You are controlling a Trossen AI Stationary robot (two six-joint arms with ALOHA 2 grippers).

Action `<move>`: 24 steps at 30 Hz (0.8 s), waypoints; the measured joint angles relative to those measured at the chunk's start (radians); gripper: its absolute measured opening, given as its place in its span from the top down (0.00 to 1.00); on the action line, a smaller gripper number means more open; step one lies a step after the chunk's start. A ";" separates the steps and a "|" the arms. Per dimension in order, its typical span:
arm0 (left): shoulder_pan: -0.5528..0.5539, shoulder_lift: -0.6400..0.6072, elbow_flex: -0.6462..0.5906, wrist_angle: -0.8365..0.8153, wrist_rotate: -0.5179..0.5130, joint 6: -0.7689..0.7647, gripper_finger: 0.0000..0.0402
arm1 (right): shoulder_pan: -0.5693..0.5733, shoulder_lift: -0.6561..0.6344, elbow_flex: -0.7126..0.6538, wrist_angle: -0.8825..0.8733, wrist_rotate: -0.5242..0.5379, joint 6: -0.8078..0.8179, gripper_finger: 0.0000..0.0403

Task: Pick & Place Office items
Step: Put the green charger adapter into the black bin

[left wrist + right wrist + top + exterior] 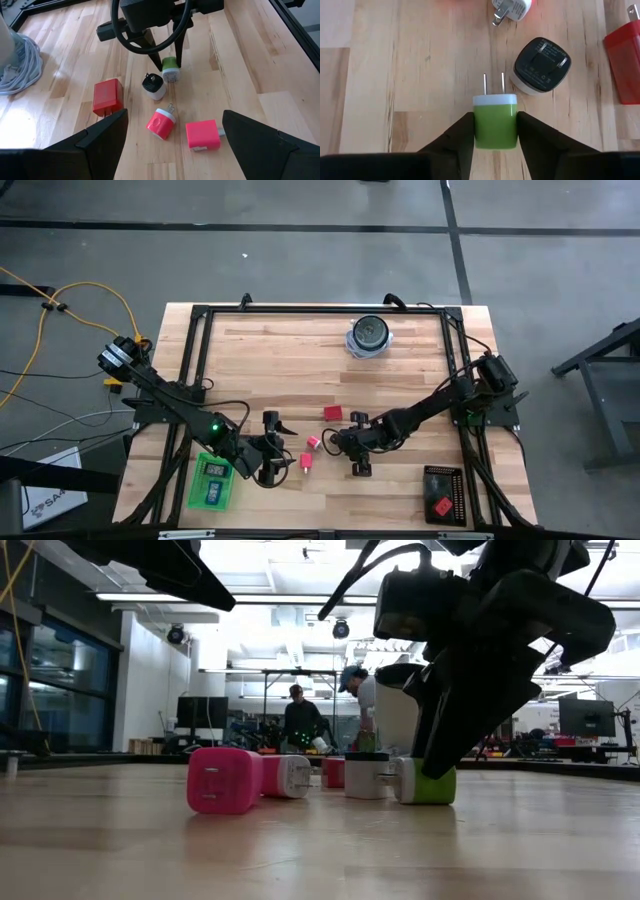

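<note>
Small wall chargers lie on the wooden table between my two grippers. There are a red block point(107, 96), a black-and-white charger point(153, 86), a pink-and-white charger point(161, 123) and a pink block point(202, 135). My right gripper point(495, 117) is shut on a green-and-white charger point(495, 122), whose two prongs point away from the wrist. My left gripper point(174, 120) is open. It hovers just on the near-left side of the cluster point(270, 448) and touches nothing. My right gripper pinches the green charger by the two opposite sides of its green body point(482, 127), one finger on each side. The fingers point(450, 740) slant down on it from above. The charger lies level, its underside point(428, 798) at the table top, white pronged end free.
A green tray point(212, 480) with small rectangles in it sits at the near left. A black tray point(445, 495) holding a red piece sits at the near right. A round blue-white object with a dark top point(369, 335) stands toward the far edge. People stand in the room beyond the table.
</note>
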 joint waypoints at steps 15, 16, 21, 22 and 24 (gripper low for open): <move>0.000 0.000 0.000 0.000 0.000 0.000 0.21 | 0.000 0.000 0.000 0.000 -0.002 0.000 0.65; 0.000 0.000 0.000 0.000 0.000 0.000 0.21 | 0.000 0.000 0.000 0.000 -0.002 0.000 0.65; 0.000 0.000 0.000 0.000 0.000 0.000 0.21 | 0.000 0.000 -0.015 0.021 -0.003 0.000 0.65; 0.000 0.000 0.000 0.000 0.000 0.000 0.21 | 0.000 -0.001 -0.024 0.033 -0.004 0.001 0.65; 0.000 0.000 0.000 0.000 0.000 0.000 0.21 | 0.000 -0.002 -0.037 0.052 -0.011 0.007 0.65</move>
